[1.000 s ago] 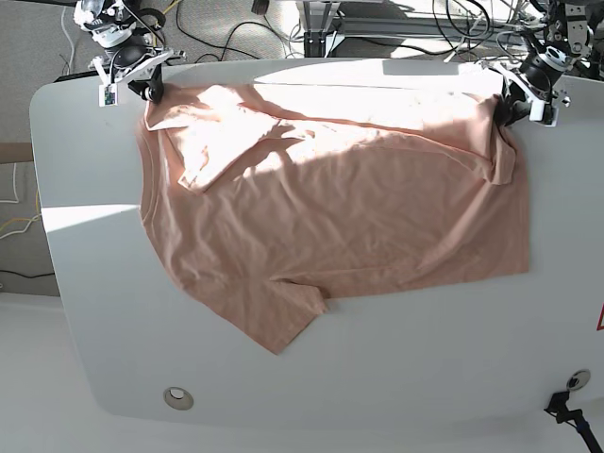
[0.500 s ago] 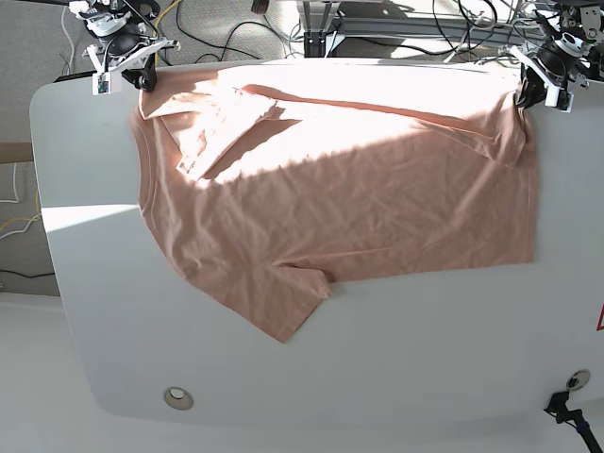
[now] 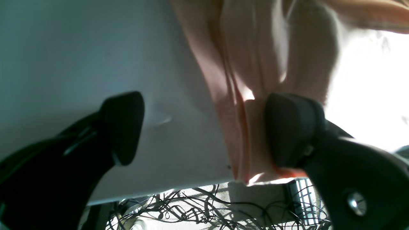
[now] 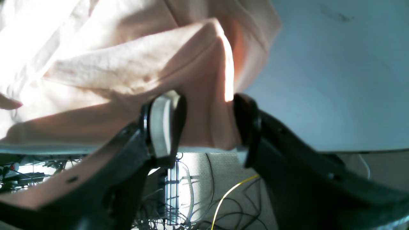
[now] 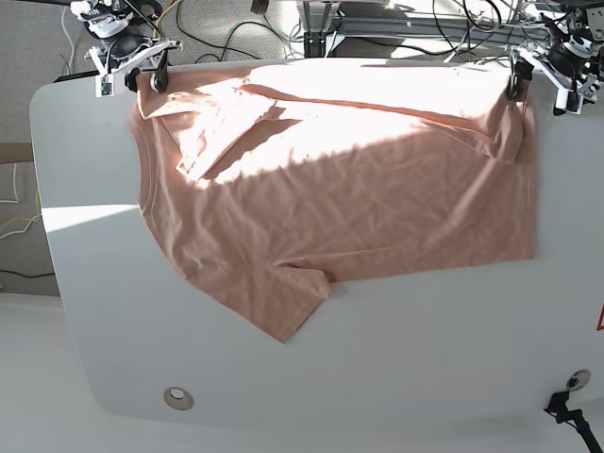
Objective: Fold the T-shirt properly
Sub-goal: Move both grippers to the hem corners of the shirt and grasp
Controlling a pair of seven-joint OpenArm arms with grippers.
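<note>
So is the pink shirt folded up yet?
Mostly spread out. The T-shirt lies open across the table, with only one sleeve flopped over at the far corner.

The T-shirt (image 5: 359, 189) was a plain salmon-pink short-sleeved tee with no print, lying spread and wrinkled across the far half of the white table. Its collar curved along the left edge. One sleeve pointed toward the near side, ending in a corner at the lower left. The other sleeve lay folded over the body at the far left. The far right corner was doubled over in a small flap. Bright sunlight washed out the far strip of cloth.
</note>
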